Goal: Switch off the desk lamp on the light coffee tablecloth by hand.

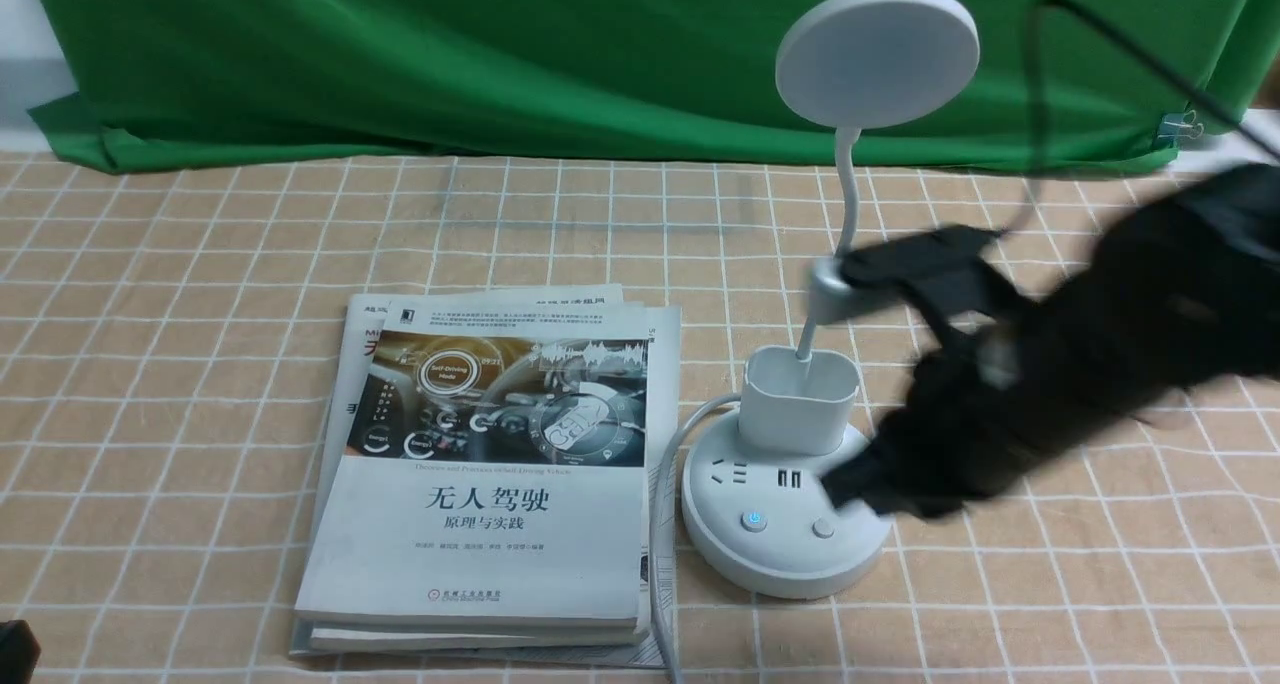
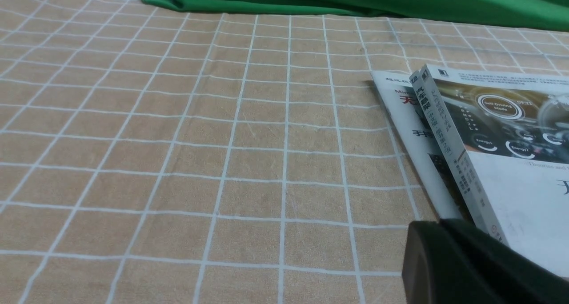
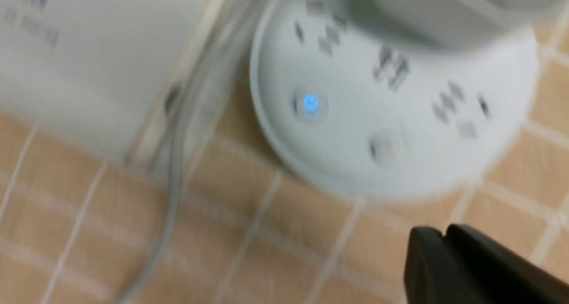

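The white desk lamp (image 1: 800, 404) stands on the light coffee tablecloth (image 1: 200, 264), right of centre, with its disc head (image 1: 877, 56) raised. Its round base (image 1: 785, 524) has a blue-lit button (image 1: 753, 520) and a plain button (image 1: 823, 529). My right gripper (image 1: 845, 484), blurred, is shut and empty, its tip just above the base's right side near the plain button. In the right wrist view the base (image 3: 391, 108), lit button (image 3: 310, 105) and plain button (image 3: 381, 149) show beyond the shut tip (image 3: 438, 239). My left gripper (image 2: 440, 226) is shut, raised beside the books.
A stack of books (image 1: 490, 484) lies left of the lamp, seen also in the left wrist view (image 2: 498, 153). The lamp's white cord (image 1: 662, 524) runs between books and base. A green cloth (image 1: 500, 54) hangs along the back.
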{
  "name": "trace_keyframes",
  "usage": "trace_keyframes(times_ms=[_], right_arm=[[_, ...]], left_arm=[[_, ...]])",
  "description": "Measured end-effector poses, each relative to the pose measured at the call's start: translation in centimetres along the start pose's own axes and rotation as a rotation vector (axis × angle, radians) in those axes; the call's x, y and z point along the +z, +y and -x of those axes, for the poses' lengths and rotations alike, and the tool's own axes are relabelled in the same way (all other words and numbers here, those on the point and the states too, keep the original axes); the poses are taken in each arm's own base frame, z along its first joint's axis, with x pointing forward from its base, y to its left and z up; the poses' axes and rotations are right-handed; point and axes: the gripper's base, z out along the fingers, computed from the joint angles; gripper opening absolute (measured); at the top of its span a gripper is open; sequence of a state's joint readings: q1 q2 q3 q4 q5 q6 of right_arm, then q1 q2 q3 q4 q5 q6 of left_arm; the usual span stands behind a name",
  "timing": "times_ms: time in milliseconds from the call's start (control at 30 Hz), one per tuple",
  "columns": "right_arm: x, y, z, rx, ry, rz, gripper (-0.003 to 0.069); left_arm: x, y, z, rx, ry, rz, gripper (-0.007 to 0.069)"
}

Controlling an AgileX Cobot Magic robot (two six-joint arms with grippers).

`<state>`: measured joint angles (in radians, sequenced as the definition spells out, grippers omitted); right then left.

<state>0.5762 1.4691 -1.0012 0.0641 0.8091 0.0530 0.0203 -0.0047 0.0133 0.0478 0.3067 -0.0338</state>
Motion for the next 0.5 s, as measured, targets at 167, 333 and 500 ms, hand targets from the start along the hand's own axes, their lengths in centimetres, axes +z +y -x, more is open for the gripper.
trace_keyframes(times_ms=[167,333,500], right_arm=[[-3.4,-0.3,-4.5,-0.003,-0.066,0.007,0.0051],[-6.8,-0.4,-6.9,-0.009,-0.186,0.019,0.0063],[-9.7,-0.3,-7.7,-0.014,-0.355,0.033,0.0074]], left_arm=[[0.0,0.0,0.0,0.000,0.000,0.000,0.0005],[0.0,0.0,0.0,0.000,0.000,0.000,0.0005],[0.0,0.0,0.0,0.000,0.000,0.000,0.0005]])
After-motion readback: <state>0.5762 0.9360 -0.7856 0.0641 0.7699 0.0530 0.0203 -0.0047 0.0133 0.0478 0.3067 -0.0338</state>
